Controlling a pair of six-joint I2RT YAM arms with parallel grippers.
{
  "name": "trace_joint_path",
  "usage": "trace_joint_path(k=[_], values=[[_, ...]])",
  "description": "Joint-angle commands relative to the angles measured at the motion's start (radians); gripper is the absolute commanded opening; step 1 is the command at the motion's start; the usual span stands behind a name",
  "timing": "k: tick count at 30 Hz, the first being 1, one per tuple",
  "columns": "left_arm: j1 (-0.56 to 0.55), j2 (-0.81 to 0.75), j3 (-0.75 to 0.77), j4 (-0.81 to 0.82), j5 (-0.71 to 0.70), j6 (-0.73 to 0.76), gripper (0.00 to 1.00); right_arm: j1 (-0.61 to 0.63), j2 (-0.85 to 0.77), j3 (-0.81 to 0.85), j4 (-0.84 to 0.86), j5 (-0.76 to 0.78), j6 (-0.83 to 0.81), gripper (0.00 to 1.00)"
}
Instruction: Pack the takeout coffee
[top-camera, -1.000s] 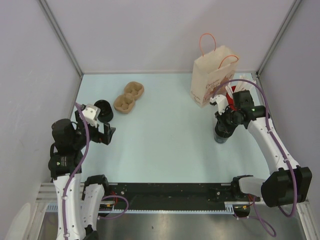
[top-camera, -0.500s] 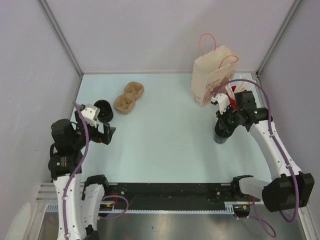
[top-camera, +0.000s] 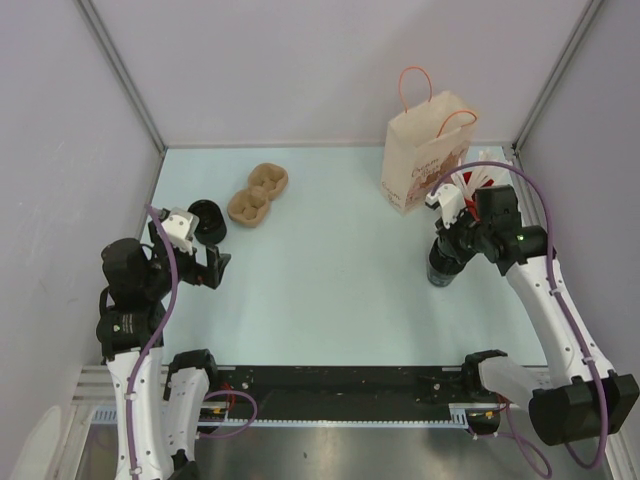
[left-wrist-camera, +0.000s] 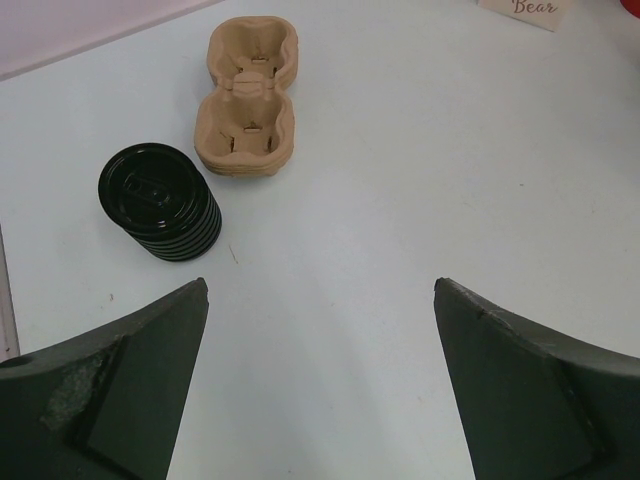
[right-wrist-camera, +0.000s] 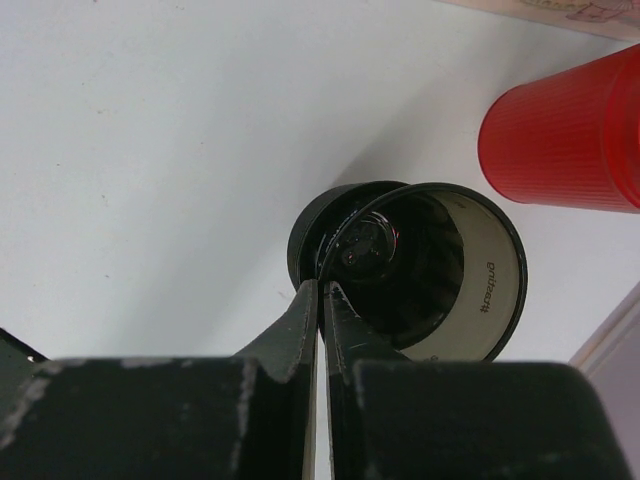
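Your left pincer (left-wrist-camera: 320, 290) hangs with its dark wedge fingers spread wide, holding nothing. The takeout coffee (left-wrist-camera: 160, 200), a squat round cup with ribbed sides and a glossy ringed lid, stands ahead of it to its left, just beside a moulded pulp carrier (left-wrist-camera: 248, 100). Your right pincer (right-wrist-camera: 320, 292) is pinched tight on the thin glossy rim of a taller open cup (right-wrist-camera: 470, 290). A ribbed red cup (right-wrist-camera: 565, 140) stands beyond, to its right.

"Bear" on paper bag (left-wrist-camera: 520, 8), small print inside black cup (right-wrist-camera: 488, 285) illegible
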Motion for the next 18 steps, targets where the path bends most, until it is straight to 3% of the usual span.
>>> trace_joint_path(k=[1,18], values=[[0.014,-0.009,-0.003,0.021,0.023,-0.017,0.99,0.005,-0.045,0.040,0.022,0.034,0.004,0.00],[0.023,-0.012,-0.005,0.023,0.022,-0.017,0.99,0.053,-0.078,0.283,-0.113,0.120,-0.019,0.00]])
